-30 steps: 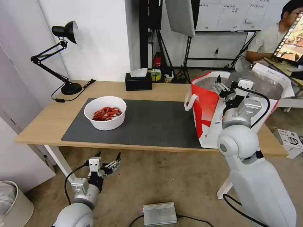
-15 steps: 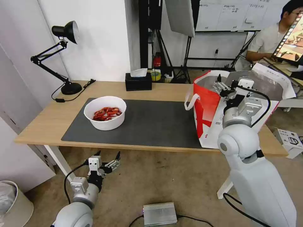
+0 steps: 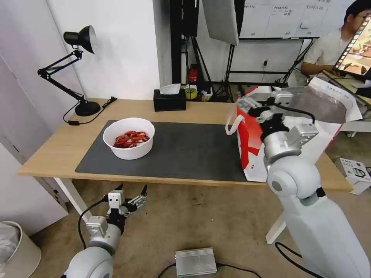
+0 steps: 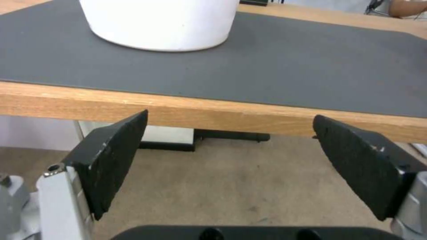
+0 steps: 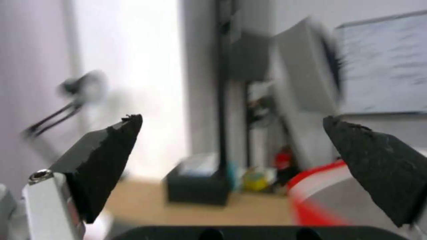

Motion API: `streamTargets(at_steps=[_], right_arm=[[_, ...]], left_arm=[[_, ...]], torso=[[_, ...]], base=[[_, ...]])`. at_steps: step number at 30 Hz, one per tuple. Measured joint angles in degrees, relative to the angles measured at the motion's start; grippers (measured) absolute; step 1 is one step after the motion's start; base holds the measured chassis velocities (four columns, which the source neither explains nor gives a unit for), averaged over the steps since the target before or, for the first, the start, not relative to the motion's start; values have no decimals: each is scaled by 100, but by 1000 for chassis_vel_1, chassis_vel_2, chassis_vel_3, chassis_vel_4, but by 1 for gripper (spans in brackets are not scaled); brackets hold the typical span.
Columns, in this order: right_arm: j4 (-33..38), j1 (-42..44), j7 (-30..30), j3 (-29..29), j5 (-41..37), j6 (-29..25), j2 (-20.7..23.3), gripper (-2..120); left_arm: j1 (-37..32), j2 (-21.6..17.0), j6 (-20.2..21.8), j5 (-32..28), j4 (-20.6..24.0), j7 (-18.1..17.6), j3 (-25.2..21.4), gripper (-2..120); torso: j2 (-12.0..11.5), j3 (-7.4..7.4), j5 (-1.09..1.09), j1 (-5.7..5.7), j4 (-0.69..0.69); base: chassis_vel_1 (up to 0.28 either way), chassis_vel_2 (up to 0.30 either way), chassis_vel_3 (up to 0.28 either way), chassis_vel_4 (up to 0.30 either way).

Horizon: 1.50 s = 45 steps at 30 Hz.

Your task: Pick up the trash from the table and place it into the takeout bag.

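Right gripper [image 3: 247, 104] empty, jaws apart, above the takeout bag [image 3: 251, 135]; the bowl [image 3: 128, 138] remains on the table [image 3: 50, 150], needing pickup next.

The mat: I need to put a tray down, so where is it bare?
The dark grey mat is bare between the white bowl and the takeout bag. The right end is crowded: the bag stands there with the right gripper above its rim.

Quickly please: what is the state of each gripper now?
Left gripper: open, empty, below the table edge.
Right gripper: open, empty, above the bag.
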<state>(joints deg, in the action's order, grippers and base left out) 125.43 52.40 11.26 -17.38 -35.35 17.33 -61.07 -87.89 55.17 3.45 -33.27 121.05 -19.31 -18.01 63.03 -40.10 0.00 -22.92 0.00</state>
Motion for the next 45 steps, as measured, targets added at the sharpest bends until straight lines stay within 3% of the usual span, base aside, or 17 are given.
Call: streamTargets(at_steps=[2,5,12,29,45], right_arm=[[63,102,-150,-17,-102,85,80,100],[349,614,-453,-102,-433,672,394,100],[672,1459,-176,-40,-450,1420,701,100],[875,3003,716,99,407,1280,677,100],[898,3531,1082,138,723,1257,385,100]], left_arm=[[-2,-3,-5,-3,0,1,-2,100],[-5,-16,-24,-18,-1,13,-5,100],[13,-70,-58,-116,-10,59,-41,100],[26,-111,-105,-151,-1,107,-45,100],[15,-136,-151,-147,20,106,-70,100]], torso=[[0,0,0,0,0],[0,0,0,0,-1],[0,0,1,0,-1],[0,0,0,1,-1],[-1,0,0,0,0]], base=[[0,0,0,0],[0,0,0,0],[0,0,0,0],[0,0,0,0],[0,0,0,0]])
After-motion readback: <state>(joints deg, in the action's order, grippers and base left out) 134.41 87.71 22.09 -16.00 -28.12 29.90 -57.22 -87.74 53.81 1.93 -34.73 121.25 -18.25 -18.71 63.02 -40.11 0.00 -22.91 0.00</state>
